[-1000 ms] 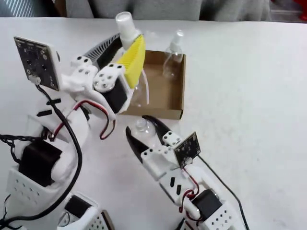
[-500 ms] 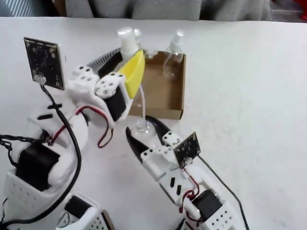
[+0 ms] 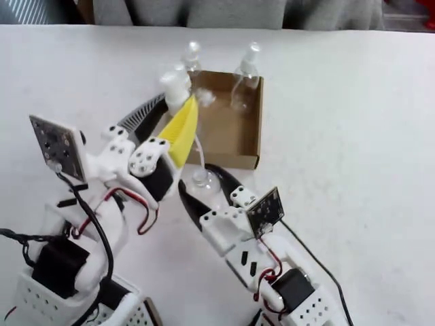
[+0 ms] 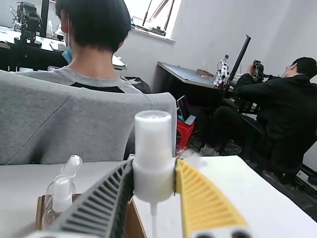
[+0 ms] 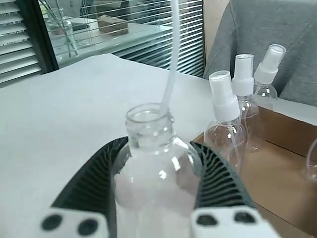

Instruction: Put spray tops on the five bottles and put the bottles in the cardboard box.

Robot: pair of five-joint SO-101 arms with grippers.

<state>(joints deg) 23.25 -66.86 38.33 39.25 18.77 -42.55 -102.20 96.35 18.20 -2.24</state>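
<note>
- High view: above, looking down over the table [image 3: 353,102] and both arms
- Left wrist view: along the left gripper [image 4: 153,168], spray top [image 4: 153,134] close up, facing level across the table
- Right wrist view: along the right gripper [image 5: 158,146], bottle [image 5: 153,183] close up
- All share the cardboard box [image 3: 234,136]

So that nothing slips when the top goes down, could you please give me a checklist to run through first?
1. Is the spray top held firmly in the left gripper: ok.
2. Is the bottle upright in the right gripper: ok.
3. Is the tube tip at the bottle's neck: ok, seems inside.
4. Is the tube in line with the bottle: not ok, it leans.
5. Is there free floor in the cardboard box: ok.
</note>
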